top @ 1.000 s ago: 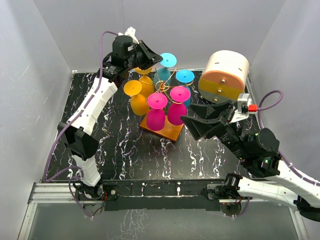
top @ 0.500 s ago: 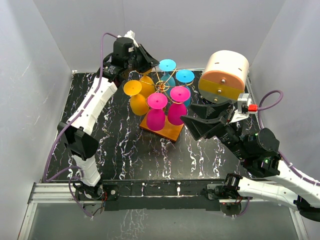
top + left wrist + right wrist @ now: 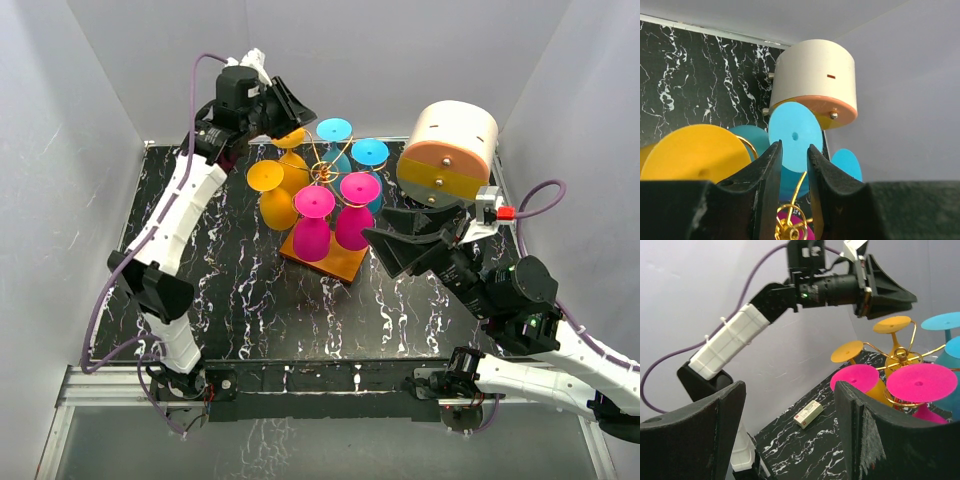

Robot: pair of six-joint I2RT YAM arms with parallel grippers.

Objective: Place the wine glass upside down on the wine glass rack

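The wine glass rack (image 3: pixel 322 170), gold wire on an orange-brown base (image 3: pixel 330 260), stands mid-table. Several wine glasses hang on it upside down: two yellow (image 3: pixel 268 178), two magenta (image 3: pixel 314 202) and two blue (image 3: pixel 370 152). My left gripper (image 3: pixel 283 108) is raised over the rack's back left, above the rear yellow glass (image 3: pixel 292 150). In the left wrist view it (image 3: pixel 793 147) is open with a narrow gap and empty, with a blue foot (image 3: pixel 795 132) and rack wire (image 3: pixel 788 222) beyond. My right gripper (image 3: pixel 400 245) is open wide and empty, right of the rack (image 3: pixel 900 356).
A cream cylinder with an orange and yellow end (image 3: pixel 450 150) lies at the back right, close to the rack. A small white box (image 3: pixel 808 414) lies on the black marble table (image 3: pixel 250 300) near the left wall. Grey walls enclose three sides.
My left gripper has risen and pulled back to the left, away from the rear yellow glass, which stays on the rack. The right arm has not moved.
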